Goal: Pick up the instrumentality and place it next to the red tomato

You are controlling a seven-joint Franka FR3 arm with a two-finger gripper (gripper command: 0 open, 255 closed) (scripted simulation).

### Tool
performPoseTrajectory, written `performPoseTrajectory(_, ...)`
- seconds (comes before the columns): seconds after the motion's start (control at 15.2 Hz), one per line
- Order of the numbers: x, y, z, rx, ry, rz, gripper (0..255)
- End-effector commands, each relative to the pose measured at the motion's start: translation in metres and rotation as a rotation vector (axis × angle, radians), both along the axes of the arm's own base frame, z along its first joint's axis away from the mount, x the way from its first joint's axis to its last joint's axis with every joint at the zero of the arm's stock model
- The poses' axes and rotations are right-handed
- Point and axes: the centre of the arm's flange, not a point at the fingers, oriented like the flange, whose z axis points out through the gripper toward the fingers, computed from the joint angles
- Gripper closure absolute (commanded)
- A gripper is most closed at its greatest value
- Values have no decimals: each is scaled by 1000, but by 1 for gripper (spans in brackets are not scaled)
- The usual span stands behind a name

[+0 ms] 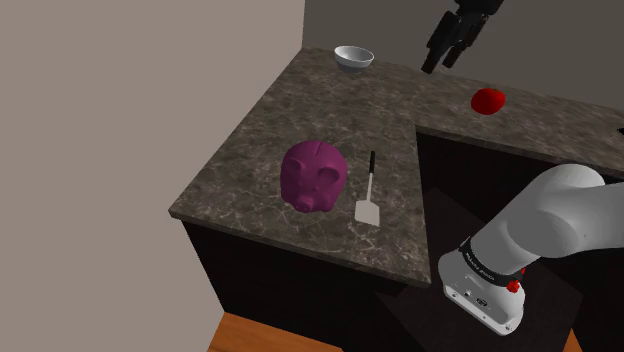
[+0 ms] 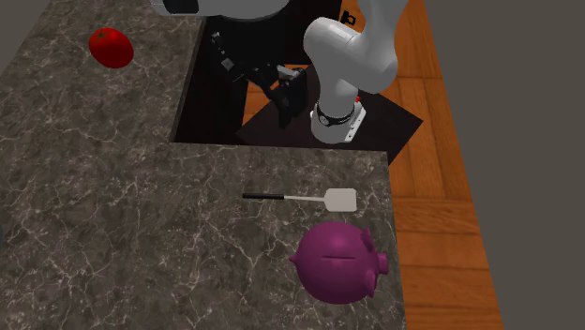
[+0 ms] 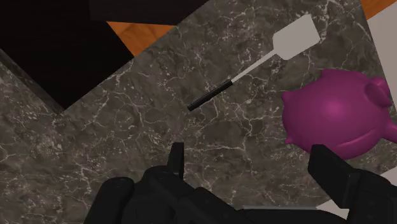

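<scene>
High above the table point(image 1: 240, 160), the jaws are held wide open, and nothing is gripped between them. Under them, the spatula point(image 3: 254, 67) is seen lying flat on the table, its white blade just beside the purple piggy bank point(image 3: 337, 121). The red tomato point(image 1: 488, 100) is set well apart from the spatula, on the other wing of the table. A pale bowl point(image 1: 353, 57) is placed at the far corner.

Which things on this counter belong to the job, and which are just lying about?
Job in hand:
- spatula
- red tomato
- gripper, open

Lying about:
- purple piggy bank, beside the spatula
- bowl
</scene>
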Motion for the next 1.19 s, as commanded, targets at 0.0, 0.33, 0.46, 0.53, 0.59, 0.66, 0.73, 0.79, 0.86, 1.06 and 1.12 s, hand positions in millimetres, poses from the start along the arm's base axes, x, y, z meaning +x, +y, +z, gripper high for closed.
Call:
performPoseTrajectory(0.0,0,0,0,0,0,0,0)
performPoseTrajectory(0.33,-6,26,-62,-10,13,-235,0)
performPoseTrajectory(0.46,-7,37,-87,-14,19,-329,0)
performPoseTrajectory(0.53,-7,42,-99,-16,22,-376,0)
performPoseTrajectory(0.59,-7,47,-112,-18,24,-423,0)
performPoseTrajectory(0.66,-7,52,-124,-20,27,-470,0)
performPoseTrajectory(0.73,-6,57,-137,-22,30,-517,0)
performPoseTrajectory(0.79,-6,62,-149,-24,32,-563,0)
performPoseTrajectory(0.86,-5,67,-162,-26,35,-610,0)
performPoseTrajectory(1.06,-1,82,-199,-31,43,-751,0)
performPoseTrajectory(1.12,1,87,-212,-33,46,-798,0)
